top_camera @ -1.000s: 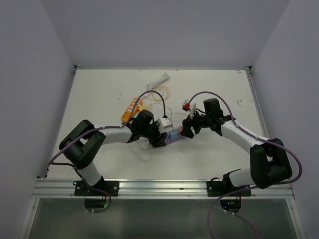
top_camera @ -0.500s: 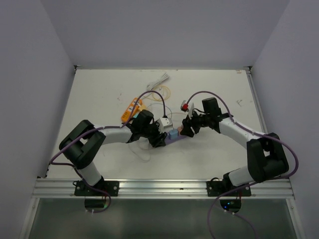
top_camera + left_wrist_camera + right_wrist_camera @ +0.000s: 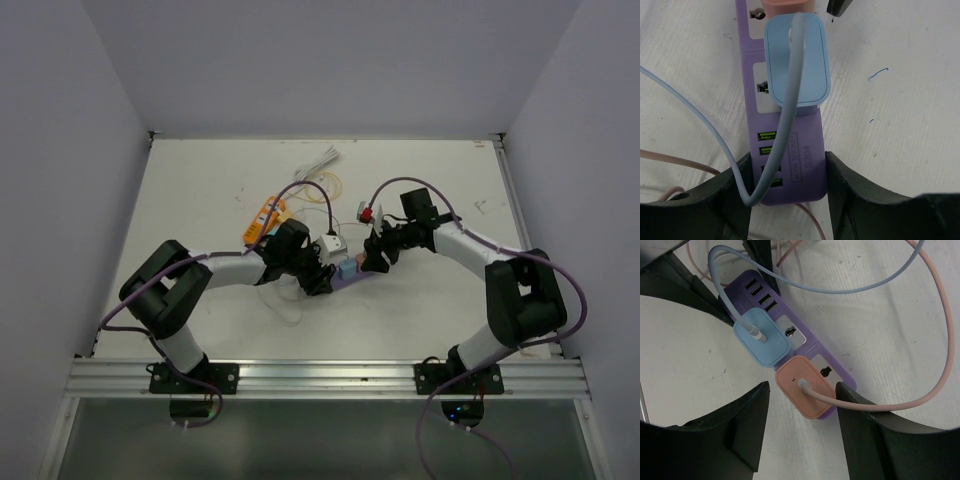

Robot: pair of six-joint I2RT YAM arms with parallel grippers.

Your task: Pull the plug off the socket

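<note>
Pale walls [image 3: 320, 60] are seen round a white, pen-marked table [image 3: 430, 310]. Near its middle, a purple socket strip [image 3: 812, 145] is clamped at the USB end by the L gripper [image 3: 788, 162]. The R gripper [image 3: 800, 390] is spread wide astride the pink plug [image 3: 805, 396], w/o contact. The plug is seated beside a blue plug [image 3: 762, 340].

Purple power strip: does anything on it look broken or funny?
Nothing looks broken. One untidy thing: the blue cable leaves the blue plug, runs down over the USB ports of the purple power strip and loops back between the fingers of the left gripper, so it could snag. The pink plug sits flat.
</note>
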